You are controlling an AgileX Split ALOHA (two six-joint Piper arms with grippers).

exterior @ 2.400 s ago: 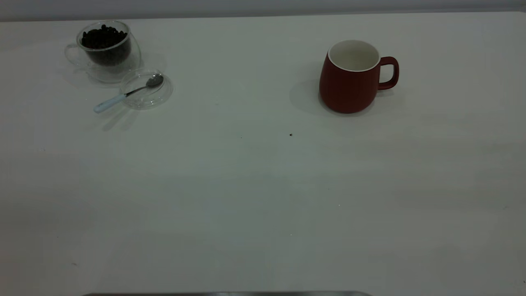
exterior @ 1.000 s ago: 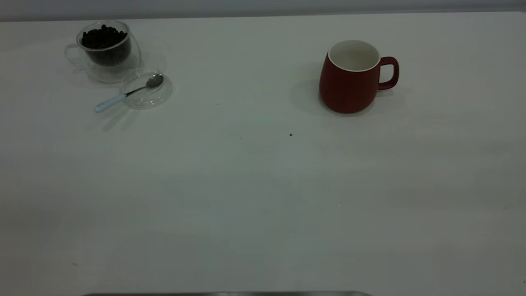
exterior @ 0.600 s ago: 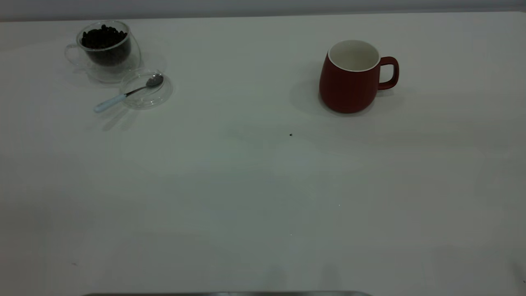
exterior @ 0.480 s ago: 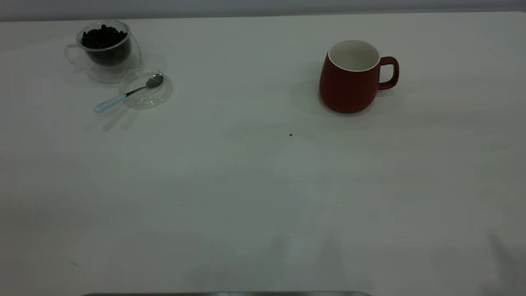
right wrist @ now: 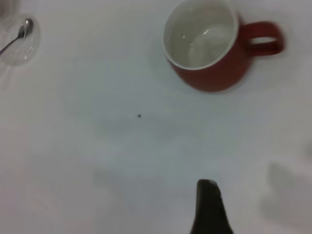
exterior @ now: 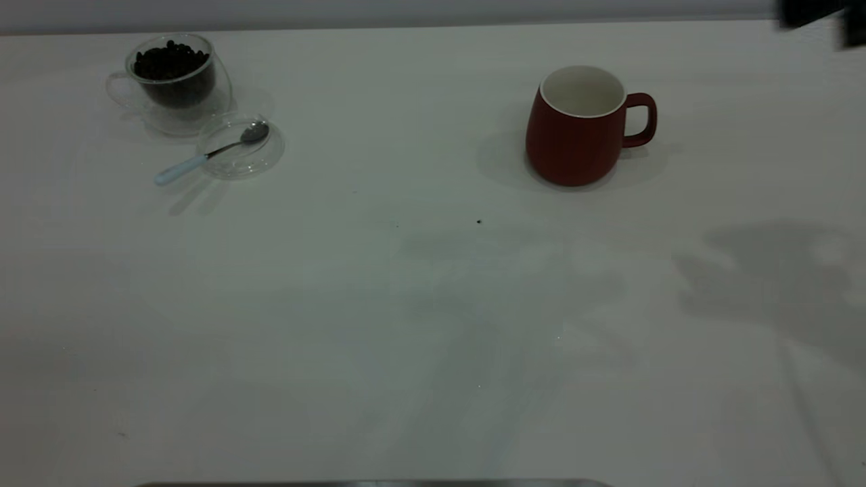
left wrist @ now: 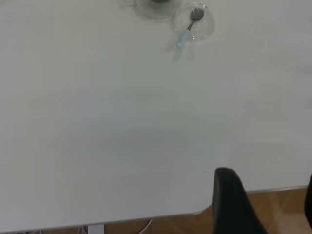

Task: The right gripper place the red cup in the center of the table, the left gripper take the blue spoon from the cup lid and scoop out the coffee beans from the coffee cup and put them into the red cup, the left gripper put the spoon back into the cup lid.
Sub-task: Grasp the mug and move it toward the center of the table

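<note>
The red cup [exterior: 580, 128] stands upright and empty on the white table [exterior: 406, 325], right of the middle, with its handle pointing right; it also shows in the right wrist view [right wrist: 207, 46]. The clear coffee cup [exterior: 174, 80] holds coffee beans [exterior: 169, 62] at the far left. Just in front of it lies the cup lid [exterior: 265, 157] with the blue spoon [exterior: 203, 159] resting across it. My left gripper [left wrist: 265, 195] hangs open over the table's edge, far from the spoon [left wrist: 187, 30]. My right gripper [right wrist: 208, 200] hovers above the table, short of the red cup.
A black part of the right arm [exterior: 808, 12] shows at the top right corner, and its shadow [exterior: 771, 277] falls on the table's right side. A tiny dark speck [exterior: 479, 221] lies near the middle. Wood floor [left wrist: 170, 226] shows past the table edge.
A black part of the right arm has come into the top right corner and a large shadow has spread over the table's right side. The cups, lid and spoon have not moved.
</note>
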